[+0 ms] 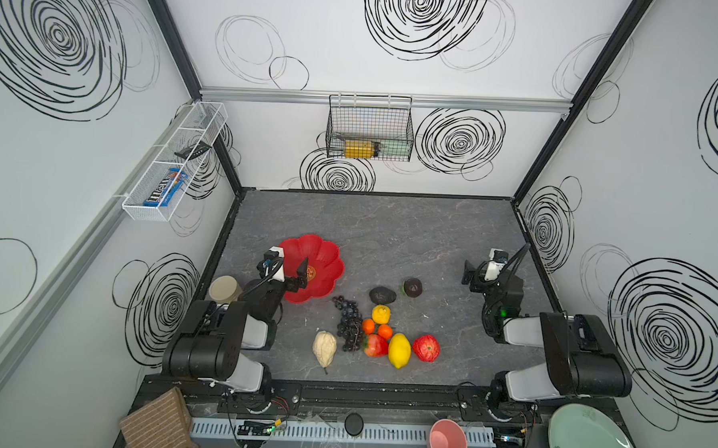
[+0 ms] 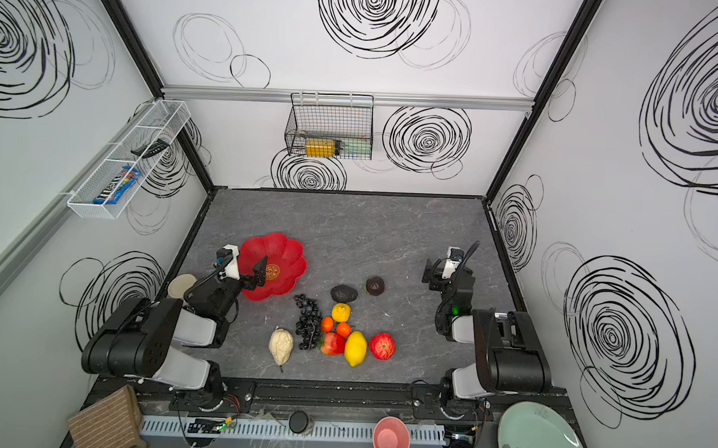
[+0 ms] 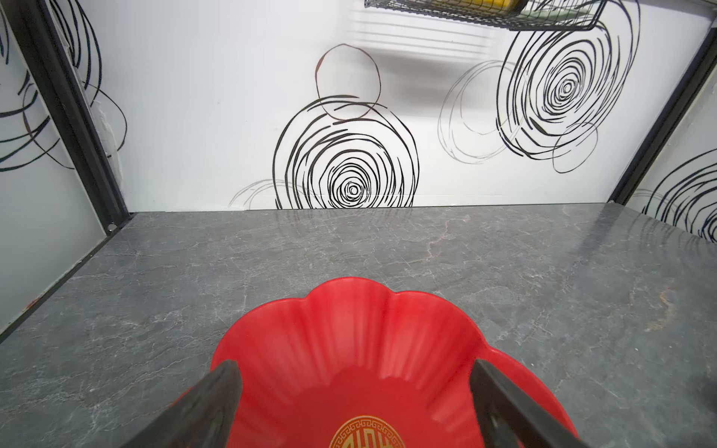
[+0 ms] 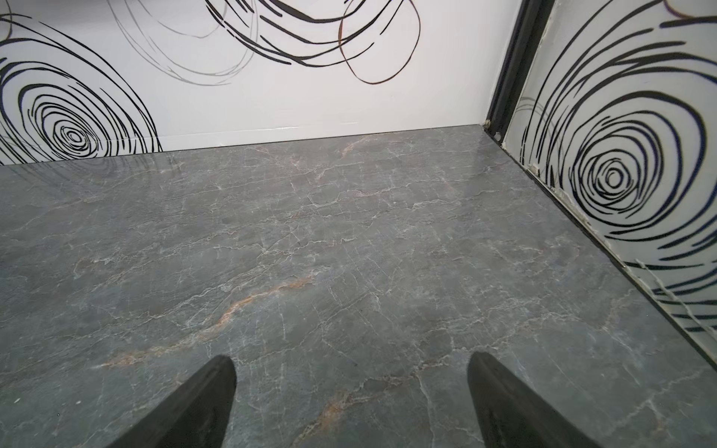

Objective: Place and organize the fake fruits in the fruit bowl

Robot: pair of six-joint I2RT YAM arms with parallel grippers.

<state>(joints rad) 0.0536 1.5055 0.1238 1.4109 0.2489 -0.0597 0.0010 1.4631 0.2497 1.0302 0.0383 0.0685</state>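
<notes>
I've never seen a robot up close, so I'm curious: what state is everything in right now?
bowl: upright on the table, empty.
fruits: all loose on the table, none in the bowl.
left gripper: open, empty, above the bowl.
right gripper: open, empty, over the table.
cup: empty.
plate: empty where visible.

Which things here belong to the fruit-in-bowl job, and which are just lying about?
Job: red bowl, grapes, cream fruit, avocado, mangosteen, small lemon, big lemon, two oranges, two red fruits.
Lying about: pink cup, green plate, striped cloth, candy box, wire basket.
</notes>
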